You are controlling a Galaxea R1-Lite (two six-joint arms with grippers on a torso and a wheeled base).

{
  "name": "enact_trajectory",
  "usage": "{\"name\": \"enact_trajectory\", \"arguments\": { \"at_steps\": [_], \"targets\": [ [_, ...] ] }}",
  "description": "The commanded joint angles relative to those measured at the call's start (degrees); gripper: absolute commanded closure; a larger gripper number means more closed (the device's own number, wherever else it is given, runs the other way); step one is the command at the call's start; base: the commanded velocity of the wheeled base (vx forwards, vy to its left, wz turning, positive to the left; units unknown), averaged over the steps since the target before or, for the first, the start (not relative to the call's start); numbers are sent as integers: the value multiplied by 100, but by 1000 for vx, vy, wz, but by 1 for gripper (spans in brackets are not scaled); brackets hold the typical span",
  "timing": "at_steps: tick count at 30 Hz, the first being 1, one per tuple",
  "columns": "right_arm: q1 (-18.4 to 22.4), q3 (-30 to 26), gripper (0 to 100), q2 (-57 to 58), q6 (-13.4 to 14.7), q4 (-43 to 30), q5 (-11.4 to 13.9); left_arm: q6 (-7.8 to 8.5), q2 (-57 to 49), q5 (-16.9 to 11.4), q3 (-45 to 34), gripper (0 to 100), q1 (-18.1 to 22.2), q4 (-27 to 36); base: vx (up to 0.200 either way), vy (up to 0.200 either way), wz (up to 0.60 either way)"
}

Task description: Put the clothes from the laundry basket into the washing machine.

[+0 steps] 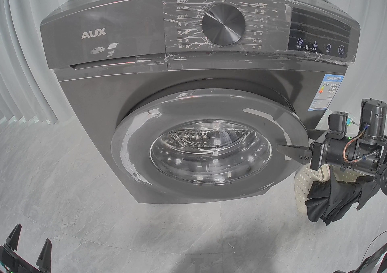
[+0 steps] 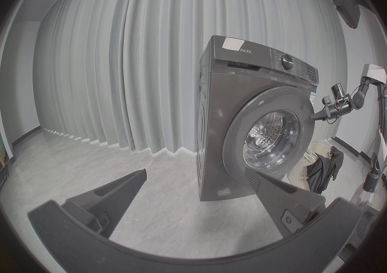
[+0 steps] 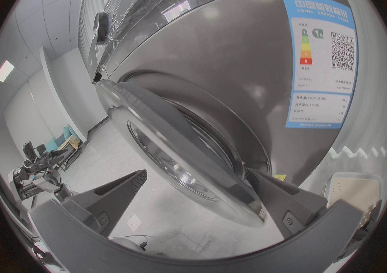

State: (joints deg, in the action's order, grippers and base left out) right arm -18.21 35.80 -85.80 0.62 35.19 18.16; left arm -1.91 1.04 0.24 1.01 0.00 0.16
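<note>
Straddling the glossy round door (image 1: 133, 145) rim of the grey washing machine (image 1: 121, 96), right gripper (image 1: 287, 149) spread wide, left gripper (image 1: 32, 234) open, empty, dark limp clothes (image 1: 334, 201) over perforated cream laundry basket (image 1: 302, 181).

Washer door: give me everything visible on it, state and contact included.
The door is a round, glossy dark grey ring, plastic by the look, around a clear domed window through which the metal drum shows. It sits low on the washing machine front and stands slightly ajar: the right wrist view shows a gap behind its right edge. The right gripper is at that edge, jaws open either side of the rim; contact cannot be told.
</note>
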Motion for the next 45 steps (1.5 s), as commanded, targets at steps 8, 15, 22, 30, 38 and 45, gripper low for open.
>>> {"name": "enact_trajectory", "arguments": {
  "at_steps": [8, 15, 22, 30, 38, 45],
  "targets": [
    [2, -548, 0, 564, -9, -21, 302, -2, -104, 2, -92, 0, 0, 2, 0, 0, 0],
    [-7, -504, 0, 432, -9, 49, 328, -20, -104, 2, -92, 0, 0, 2, -114, 0, 0],
    [-51, -671, 0, 494, -9, 40, 337, -20, -104, 2, -92, 0, 0, 2, -143, 0, 0],
    [-68, -1049, 0, 696, -9, 49, 434, -20, -104, 2, -92, 0, 0, 2, 0, 0, 0],
    [-86, -926, 0, 626, -18, 49, 425, -28, -104, 2, -92, 0, 0, 2, -75, 0, 0],
    [-253, -1199, 0, 678, -9, 40, 425, -20, -104, 2, -92, 0, 0, 2, -86, 0, 0]
  ]
}}
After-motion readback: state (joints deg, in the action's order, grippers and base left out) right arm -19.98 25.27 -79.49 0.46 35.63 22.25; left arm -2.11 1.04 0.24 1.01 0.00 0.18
